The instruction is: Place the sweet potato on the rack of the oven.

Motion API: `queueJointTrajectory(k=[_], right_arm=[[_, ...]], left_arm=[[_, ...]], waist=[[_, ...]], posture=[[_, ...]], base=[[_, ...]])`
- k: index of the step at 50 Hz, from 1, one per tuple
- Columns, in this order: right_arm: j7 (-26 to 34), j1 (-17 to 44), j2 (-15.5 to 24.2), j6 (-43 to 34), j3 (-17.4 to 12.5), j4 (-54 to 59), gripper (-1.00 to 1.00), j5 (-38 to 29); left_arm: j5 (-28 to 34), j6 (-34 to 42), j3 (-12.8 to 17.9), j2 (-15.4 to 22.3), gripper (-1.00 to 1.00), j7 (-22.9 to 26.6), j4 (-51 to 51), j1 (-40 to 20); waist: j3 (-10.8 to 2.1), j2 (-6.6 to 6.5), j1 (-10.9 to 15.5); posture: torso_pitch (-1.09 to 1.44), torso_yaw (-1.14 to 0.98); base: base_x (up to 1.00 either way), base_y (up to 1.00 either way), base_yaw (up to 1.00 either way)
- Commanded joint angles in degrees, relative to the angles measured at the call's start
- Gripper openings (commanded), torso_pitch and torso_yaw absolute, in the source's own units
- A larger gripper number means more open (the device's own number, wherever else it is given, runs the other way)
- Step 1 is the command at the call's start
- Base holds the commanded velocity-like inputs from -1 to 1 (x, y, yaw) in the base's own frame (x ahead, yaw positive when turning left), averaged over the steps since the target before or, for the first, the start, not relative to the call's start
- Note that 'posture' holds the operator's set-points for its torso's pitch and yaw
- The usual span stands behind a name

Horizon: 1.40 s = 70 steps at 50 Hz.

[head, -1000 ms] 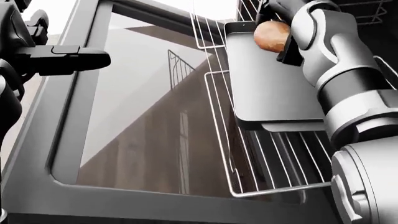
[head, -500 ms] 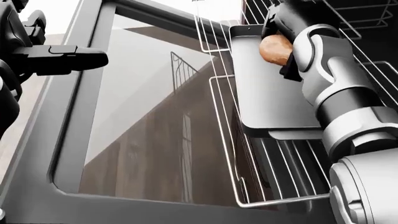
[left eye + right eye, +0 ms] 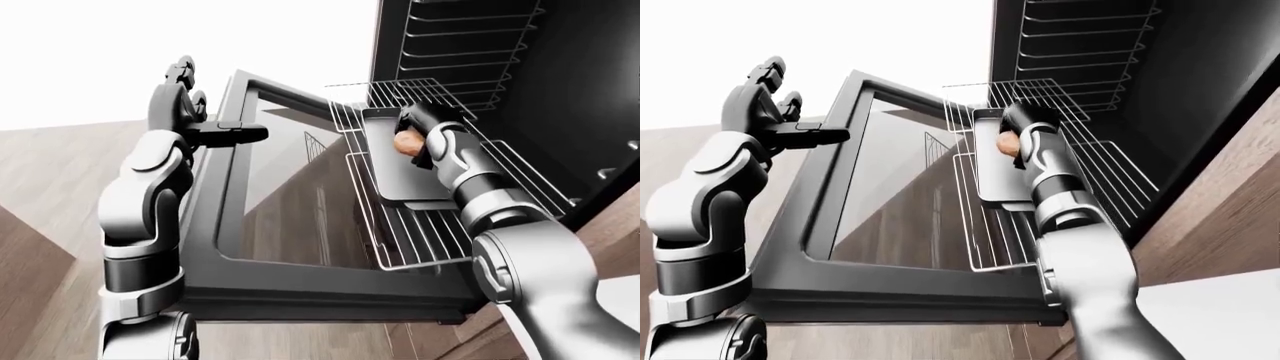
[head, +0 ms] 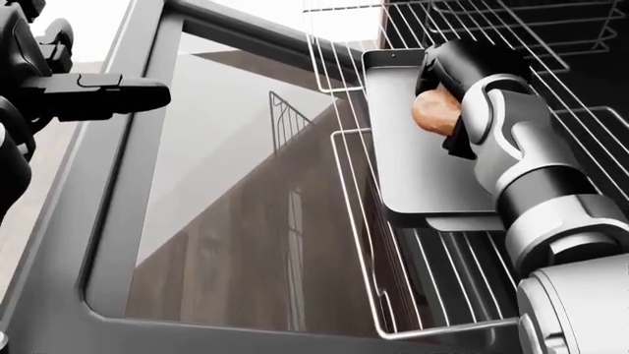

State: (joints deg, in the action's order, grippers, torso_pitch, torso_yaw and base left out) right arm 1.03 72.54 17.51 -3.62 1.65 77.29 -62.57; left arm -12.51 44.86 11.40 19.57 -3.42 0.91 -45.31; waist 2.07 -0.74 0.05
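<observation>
The sweet potato [image 4: 436,110], a brown-orange lump, is held by my right hand [image 4: 445,103], whose dark fingers close round it. It hangs just over a flat grey tray [image 4: 413,158] that lies on the pulled-out wire oven rack [image 4: 359,221]. Whether the potato touches the tray I cannot tell. In the left-eye view the same potato [image 3: 405,142] shows above the tray [image 3: 393,169]. My left hand [image 3: 180,94] is raised at the upper left, by the open oven door [image 4: 226,192]; its fingers look spread.
The oven door's glass pane [image 3: 290,195] lies flat below the rack. Inside the dark oven cavity [image 3: 520,67] more wire shelf guides [image 3: 460,37] climb the wall. Wood flooring [image 3: 50,172] shows at the left, and a wooden cabinet side [image 3: 1210,210] at the right.
My right hand has shifted with the sweet potato slightly down and right in the head view, further over the tray. The view itself has shifted a little. The left hand stays by the door.
</observation>
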Motion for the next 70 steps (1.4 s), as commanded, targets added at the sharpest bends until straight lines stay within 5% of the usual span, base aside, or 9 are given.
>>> queueJointTrajectory(k=[1,24,25,26,31,32,46,61,70], right_arm=[[-0.58,2.39,0.72,0.19,-0.26,-2.37,-0.93,0.07],[-1.28,0.71,0.27,-0.02,-0.11,-2.24,-0.14,0.28],[-1.15,0.83,0.28,-0.07,-0.11,-2.28,0.03,0.3],[-1.1,0.89,0.28,-0.11,-0.1,-2.32,0.41,0.32],[-1.27,0.85,0.41,-0.14,-0.06,-2.25,0.66,0.26],[-0.79,1.29,0.6,-0.48,-0.24,-2.46,1.0,0.44],[3.44,5.16,0.99,-1.57,-1.1,-4.01,1.0,3.05],[15.39,10.35,-3.01,-12.29,-8.26,-14.03,1.0,29.02],[16.98,11.95,-3.26,-18.5,-5.23,-19.81,1.0,34.93]], left_arm=[[0.03,-1.7,0.63,0.82,1.0,-0.01,2.01,-2.02],[0.1,-2.26,0.67,0.71,1.0,0.07,2.02,-1.14],[0.1,-2.27,0.69,0.7,1.0,0.06,2.06,-1.09],[0.13,-2.29,0.65,0.66,1.0,0.05,2.1,-1.0],[0.12,-2.36,0.68,0.62,1.0,0.04,2.0,-1.06],[0.23,-2.57,0.73,0.86,1.0,0.19,1.7,-1.01],[1.14,-2.98,0.5,1.62,1.0,0.71,-0.75,-2.78],[5.18,-2.56,0.21,5.3,1.0,3.42,-7.03,-8.01],[7.23,-0.33,0.87,7.15,1.0,5.79,-6.86,-9.15]], waist=[[-1.88,-0.04,0.0],[-1.96,-0.09,0.03],[-1.98,-0.09,0.03],[-1.99,-0.09,0.03],[-2.02,-0.11,0.02],[-2.03,-0.11,0.02],[-2.07,-0.17,-0.05],[-1.7,-0.43,-0.27],[-1.51,-0.75,-0.34]], posture=[[0.0,0.0],[0.0,0.0],[0.0,0.0],[0.0,0.0],[0.0,0.0],[0.0,0.0],[0.0,0.0],[0.0,0.0],[0.0,0.0]], base=[[0.0,0.0,0.0],[0.0,0.0,0.0],[0.0,0.0,0.0],[0.0,0.0,0.0],[0.0,0.0,0.0],[0.0,0.0,0.0],[0.0,0.0,0.0],[0.0,0.0,0.0],[0.0,0.0,0.0]])
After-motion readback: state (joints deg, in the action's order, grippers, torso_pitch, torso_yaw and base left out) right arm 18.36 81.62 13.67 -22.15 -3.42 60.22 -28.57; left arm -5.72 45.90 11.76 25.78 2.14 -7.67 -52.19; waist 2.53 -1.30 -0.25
